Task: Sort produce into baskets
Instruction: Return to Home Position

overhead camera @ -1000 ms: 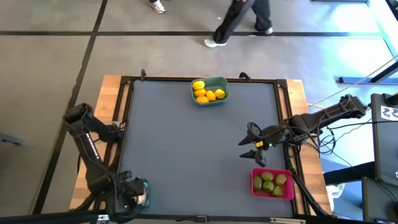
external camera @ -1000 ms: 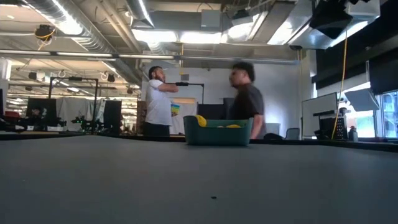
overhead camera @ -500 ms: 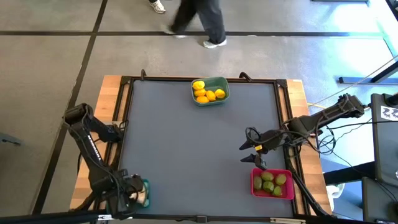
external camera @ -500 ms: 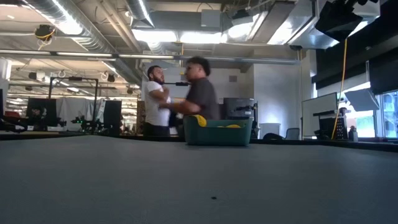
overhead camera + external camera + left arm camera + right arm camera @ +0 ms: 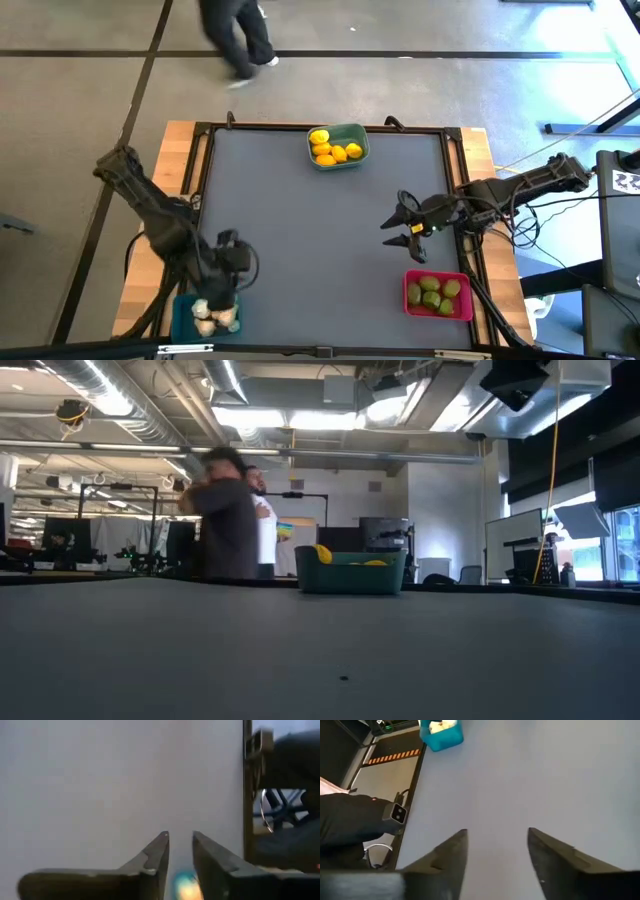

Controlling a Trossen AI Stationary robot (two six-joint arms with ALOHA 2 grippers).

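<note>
Blue basket [image 5: 181, 311] of garlic bulbs [image 5: 211, 318] sits at the table [image 5: 320, 230] edge just beside the narrowly parted, empty left pincer [image 5: 180, 837], while the right pincer [image 5: 497, 831] hangs spread wide near the pink basket [image 5: 410, 294] of limes [image 5: 432, 291].

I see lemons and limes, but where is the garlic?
High view: the garlic lies in the blue basket at the lower left corner of the table, beside the left arm.
</note>
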